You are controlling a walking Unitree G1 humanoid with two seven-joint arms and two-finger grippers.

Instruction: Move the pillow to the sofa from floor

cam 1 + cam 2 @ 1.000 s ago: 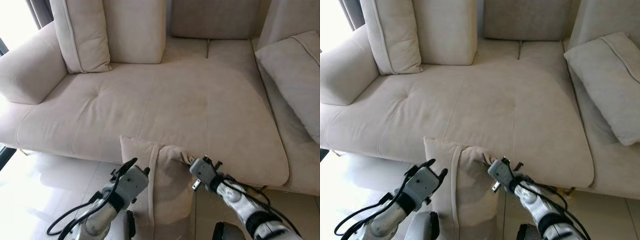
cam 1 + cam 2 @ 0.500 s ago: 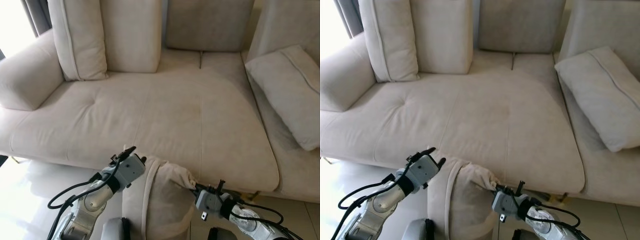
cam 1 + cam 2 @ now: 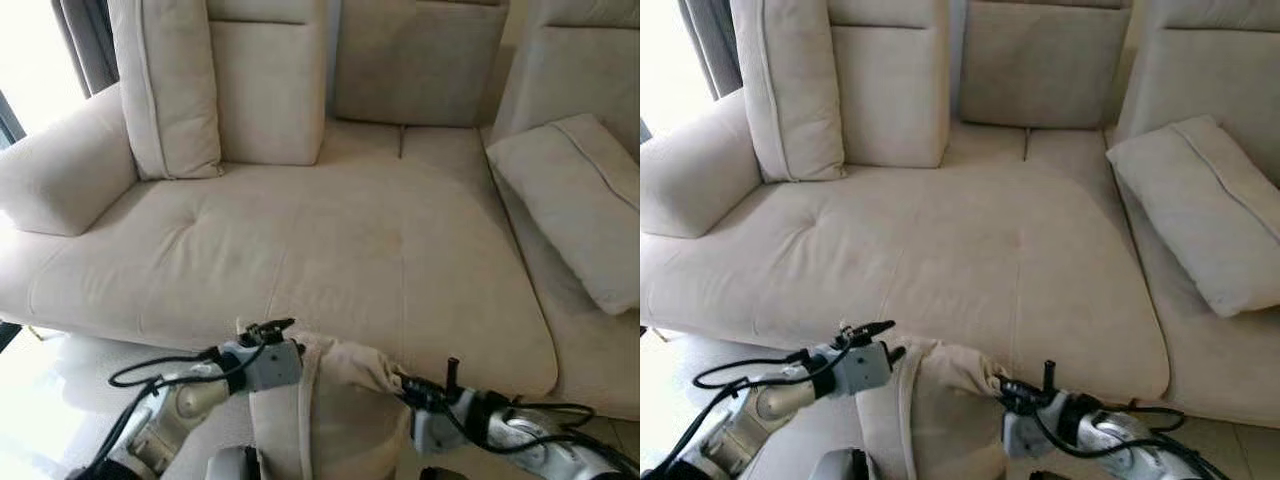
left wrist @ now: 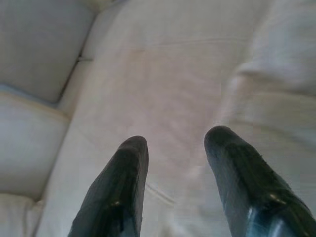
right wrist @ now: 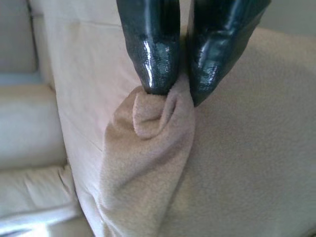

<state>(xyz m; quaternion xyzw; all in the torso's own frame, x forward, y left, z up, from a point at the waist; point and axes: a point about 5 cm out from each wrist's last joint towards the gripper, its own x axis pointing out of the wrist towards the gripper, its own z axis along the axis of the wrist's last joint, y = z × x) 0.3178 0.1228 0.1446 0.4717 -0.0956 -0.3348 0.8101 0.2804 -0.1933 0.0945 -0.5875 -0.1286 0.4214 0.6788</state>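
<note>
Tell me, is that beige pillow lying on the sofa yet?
Not yet. The pillow hangs in front of the sofa seat edge, its corner pinched by the right gripper; the left gripper is open beside it.

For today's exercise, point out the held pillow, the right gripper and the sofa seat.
held pillow [image 3: 320, 415], left eye view, front face.
right gripper [image 5: 178, 91], right wrist view, between fingertips.
sofa seat [image 3: 940, 250], right eye view, bare cushion middle.

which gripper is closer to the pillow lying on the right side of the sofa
Right. The right gripper pinches the held pillow at the seat's front edge, below the sofa pillow. The left gripper sits farther left, open.
</note>
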